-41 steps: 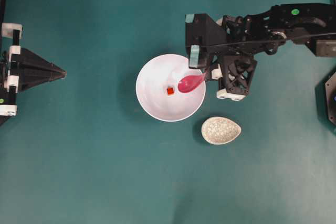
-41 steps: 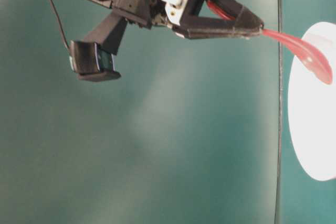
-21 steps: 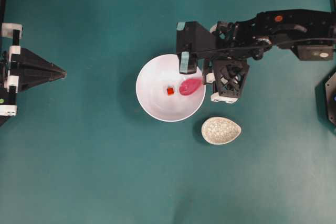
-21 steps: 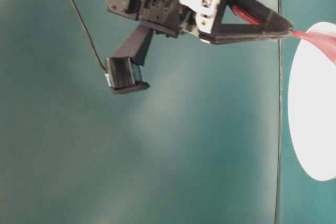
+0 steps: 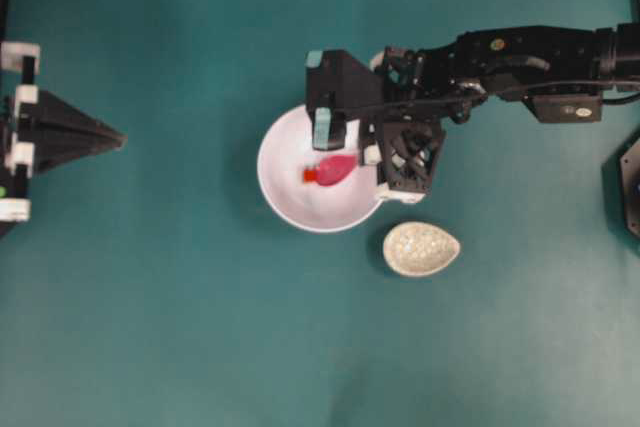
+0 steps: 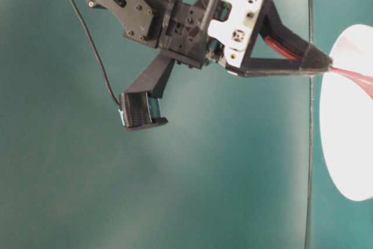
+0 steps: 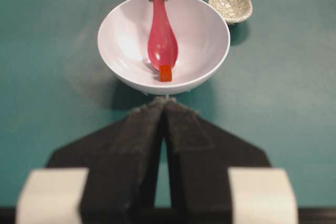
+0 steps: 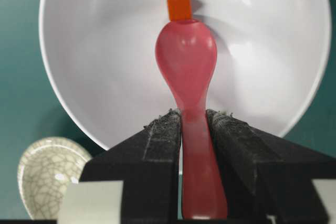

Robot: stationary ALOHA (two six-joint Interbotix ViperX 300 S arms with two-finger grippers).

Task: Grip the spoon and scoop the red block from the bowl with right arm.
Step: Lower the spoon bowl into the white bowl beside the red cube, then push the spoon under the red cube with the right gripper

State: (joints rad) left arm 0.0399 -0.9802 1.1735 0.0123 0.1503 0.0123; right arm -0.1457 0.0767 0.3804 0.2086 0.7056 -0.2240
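A: Where was the spoon (image 8: 187, 61)?

B: Pinched by its handle between the fingers (image 8: 149, 145) of the right gripper (image 8: 193, 124), with its scoop reaching down into the bowl (image 5: 285, 202). The right arm (image 5: 520, 52) stretched in from the table's (image 5: 200, 327) right edge in the overhead view.

A: And the block (image 8: 179, 7)?

B: Inside the bowl, on its floor, touching the tip of the scoop. It was not in the scoop.

A: Where did the bowl sit?

B: Near the middle of the table. A small crackle dish (image 5: 421, 249) lay just beside it, toward the near right, not touching.

A: What about the left gripper (image 7: 166, 109)?

B: Far off at the left edge, its fingers pressed together and holding nothing, pointed at the bowl.

A: Was the spoon level?

B: In the table-level view the handle sloped down from the fingertips toward the bowl.
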